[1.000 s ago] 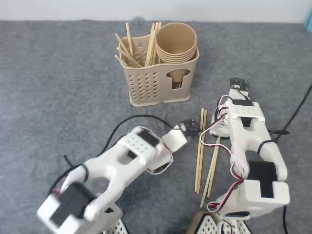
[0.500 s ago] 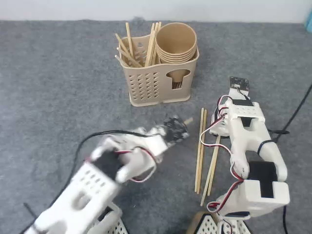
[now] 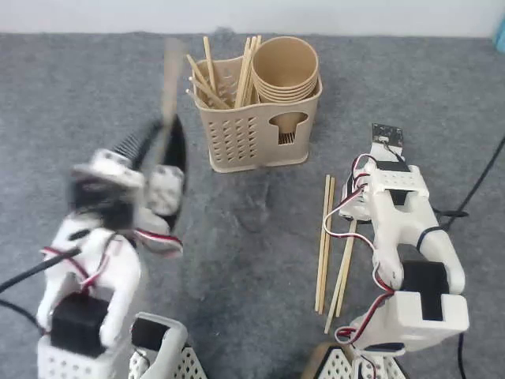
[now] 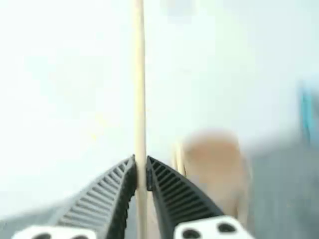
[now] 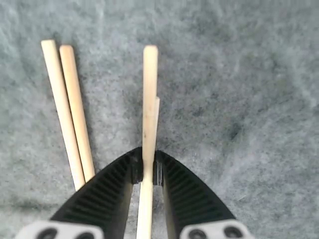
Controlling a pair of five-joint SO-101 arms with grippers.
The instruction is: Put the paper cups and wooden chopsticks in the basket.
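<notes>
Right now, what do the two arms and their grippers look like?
Left arm and right arm: white shells, black motor blocks, looping red, white and black wires. Left gripper and right gripper: black ribbed tapering fingers on white mounts.

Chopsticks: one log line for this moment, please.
left gripper: shut on raised chopstick | right gripper: shut on flat chopstick | loose pair: beside it | cups: in basket

beige holed basket, tan cups, grey tbl, blk ribbed fingers.
</notes>
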